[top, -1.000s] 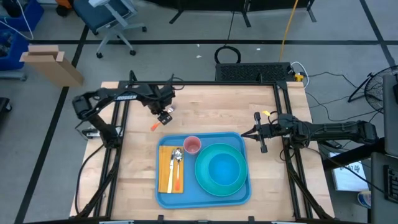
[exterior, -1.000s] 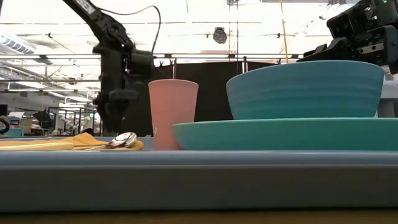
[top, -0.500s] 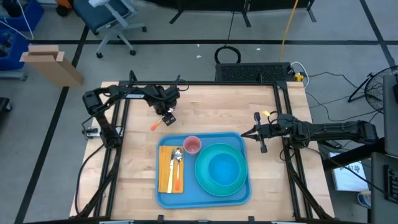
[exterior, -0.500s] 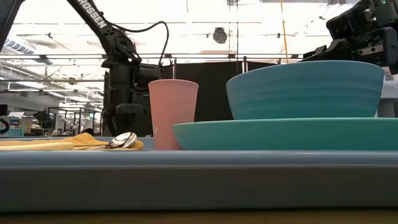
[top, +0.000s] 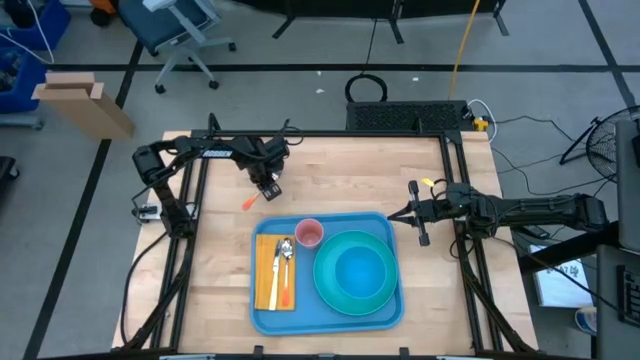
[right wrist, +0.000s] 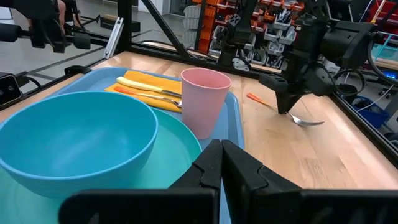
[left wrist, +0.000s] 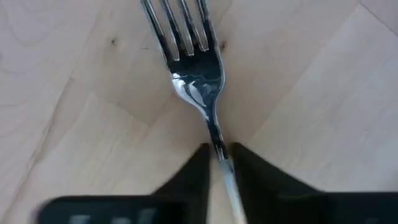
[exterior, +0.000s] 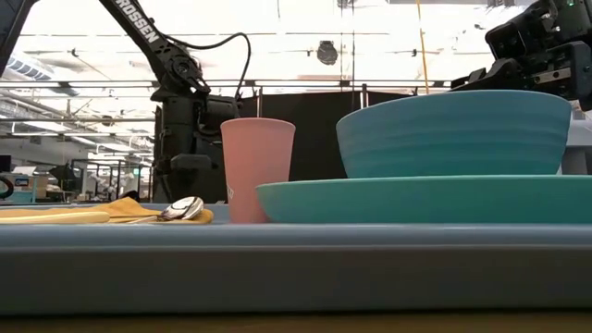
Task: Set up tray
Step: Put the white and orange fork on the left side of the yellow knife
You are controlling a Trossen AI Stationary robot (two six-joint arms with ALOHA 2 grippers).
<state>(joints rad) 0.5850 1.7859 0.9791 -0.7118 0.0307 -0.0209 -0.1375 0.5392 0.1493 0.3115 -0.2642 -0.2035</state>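
A fork (left wrist: pixel 198 74) with a metal head and an orange handle (top: pixel 249 203) lies flat on the wooden table, beyond the far left corner of the light-blue tray (top: pixel 262 318). My left gripper (top: pixel 268 188) stands over the fork, fingers down, shut on it; the right wrist view also shows this gripper (right wrist: pixel 287 107). The tray holds a yellow napkin (top: pixel 264 272) with a spoon (top: pixel 284 250) on it, a pink cup (top: pixel 310 233) and a blue bowl (top: pixel 358 272) on a teal plate (top: pixel 325 290). My right gripper (right wrist: pixel 221 152) waits shut at the tray's right far corner. My left gripper pinches the fork's thin metal neck (left wrist: pixel 214 134), just behind the tines, between its two fingers (left wrist: pixel 198 163). The fingers come from above, pointing down, and lie across the fork. The fork lies flat on the table, tines pointing away from the orange handle.
Bare wood lies left of the tray and along the far edge of the table. Black frame rails (top: pixel 190 215) run along the table's left and right sides. A black mat (top: pixel 405 115) and cables lie beyond the far edge.
My left gripper has gone down onto the fork and a little toward the table's right edge, then kept still. The fork has stayed where it was.
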